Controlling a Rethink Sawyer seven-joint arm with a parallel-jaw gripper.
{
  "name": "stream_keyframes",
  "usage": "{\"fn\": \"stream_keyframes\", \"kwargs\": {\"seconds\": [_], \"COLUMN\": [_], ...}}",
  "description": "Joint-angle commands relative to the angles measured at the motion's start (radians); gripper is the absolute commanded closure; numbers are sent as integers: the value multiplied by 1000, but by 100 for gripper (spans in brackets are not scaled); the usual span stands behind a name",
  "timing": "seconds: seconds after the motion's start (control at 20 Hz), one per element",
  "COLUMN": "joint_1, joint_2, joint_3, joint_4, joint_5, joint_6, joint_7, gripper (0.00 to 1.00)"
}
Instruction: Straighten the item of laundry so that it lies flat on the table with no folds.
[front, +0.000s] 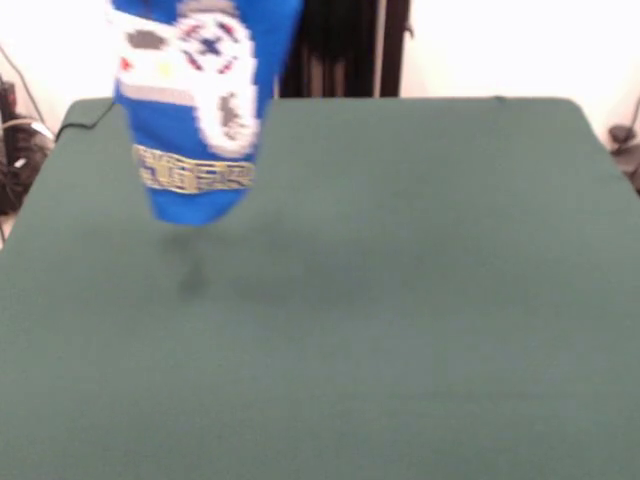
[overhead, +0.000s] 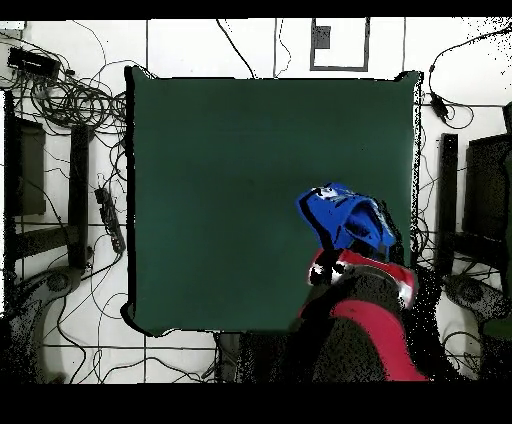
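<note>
Shirt (front: 205, 95) up in the air, upper left of the front view, dangling clear of the counter (front: 400, 300) with its lower tip hanging well above the green cloth. Top of it runs off the frame's upper edge, so whatever carries it is out of sight there. The hand is clenched on the shirt.

Long axis of the shirt runs near vertical, leaning slightly, narrowing to a rounded point at the bottom. Print faces the camera: white-grey emblem high up, a band of yellow-outlined lettering low down. The cloth is bunched, not spread.

Overhead now: the shirt (overhead: 345, 218) shows as a crumpled blue heap at centre right of the frame, over the right side of the counter (overhead: 220, 200), close to its right edge. Directly below it in the picture sits the red and black arm (overhead: 365, 300), reaching up from the bottom edge, its end buried under the blue cloth.

Count: one shirt, one arm, one counter. A faint dark smudge lies on the green below the shirt's tip in the front view. Cables trail over the floor at the left of the overhead frame.
</note>
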Motion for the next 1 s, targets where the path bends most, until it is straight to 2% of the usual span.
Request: {"fn": "stream_keyframes", "kwargs": {"seconds": [0.05, 0.1, 0.2, 0.4, 0.5, 0.75, 1.0], "joint_1": [-21, 43, 113, 197, 205, 102, -29], "joint_2": [5, 56, 130, 261, 297, 309, 334], "joint_3": [-52, -126, -219, -350, -368, -246, -90], "joint_4": [105, 92, 93, 131, 145, 206, 245], "joint_5": [19, -9, 0, 111, 144, 167, 103], "joint_6": [-87, -128, -223, -381, -421, -546, -681], "joint_7": [288, 407, 525, 661, 668, 646, 677], "gripper": [100, 100, 100, 100, 100, 100, 100]}}
